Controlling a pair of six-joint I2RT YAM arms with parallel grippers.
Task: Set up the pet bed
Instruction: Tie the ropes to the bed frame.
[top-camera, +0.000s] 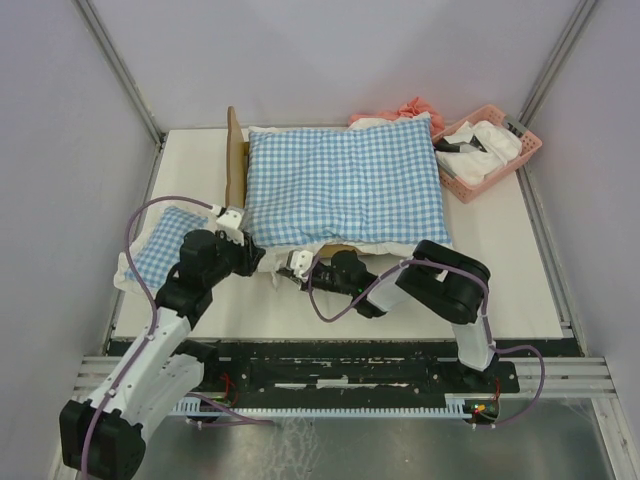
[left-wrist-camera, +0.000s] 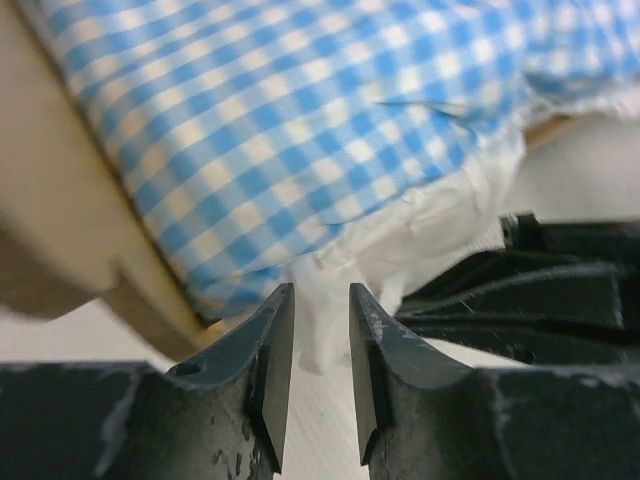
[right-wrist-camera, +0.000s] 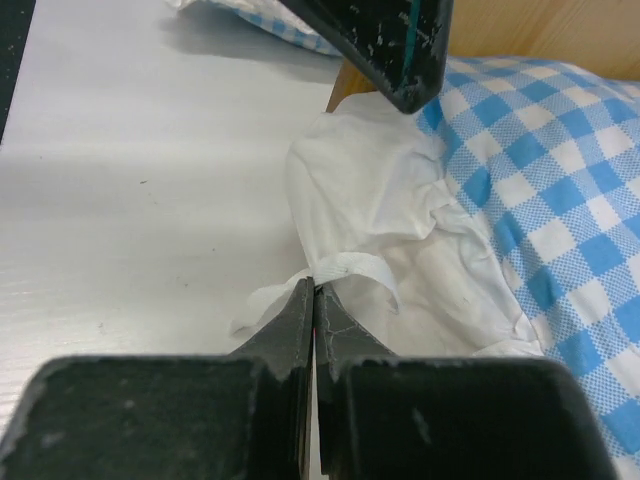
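Cushion (top-camera: 345, 185) is lying mid-frame; your left gripper (left-wrist-camera: 322, 292) is gaping beside its frill (left-wrist-camera: 400, 240), your right gripper (right-wrist-camera: 314, 286) pinching its tie (right-wrist-camera: 352, 266).

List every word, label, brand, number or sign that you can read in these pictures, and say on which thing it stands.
None can be read.
The checked cushion, the wooden bed and the pink basket show no writing.
The white things in the basket have dark marks, too small to tell whether they are text.
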